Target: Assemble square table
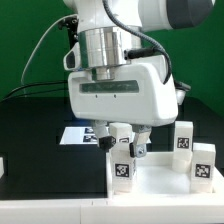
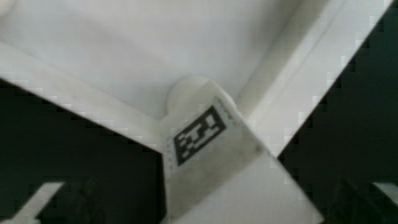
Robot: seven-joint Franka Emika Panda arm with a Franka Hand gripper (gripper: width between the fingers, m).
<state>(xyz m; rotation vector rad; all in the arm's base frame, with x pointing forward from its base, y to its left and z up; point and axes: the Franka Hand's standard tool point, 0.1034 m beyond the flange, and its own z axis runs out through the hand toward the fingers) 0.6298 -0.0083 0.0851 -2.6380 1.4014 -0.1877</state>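
The white square slab [image 1: 160, 185] lies at the front of the exterior view and fills the far part of the wrist view [image 2: 125, 50]. A chunky white leg with a tag sticker [image 1: 122, 165] stands upright at the slab's near corner and also shows in the wrist view [image 2: 205, 135]. My gripper [image 1: 124, 148] hangs straight over this leg, one finger on each side. In the wrist view the leg runs between the jaws of the gripper [image 2: 217, 205], with a dark gap on both sides, so the jaws stand open. Two more tagged legs [image 1: 184, 136] [image 1: 203, 162] stand on the exterior view's right.
The marker board [image 1: 78, 134] lies on the black table behind the gripper, toward the exterior view's left. A small white part [image 1: 2, 165] shows at the left edge. A green wall stands behind the table.
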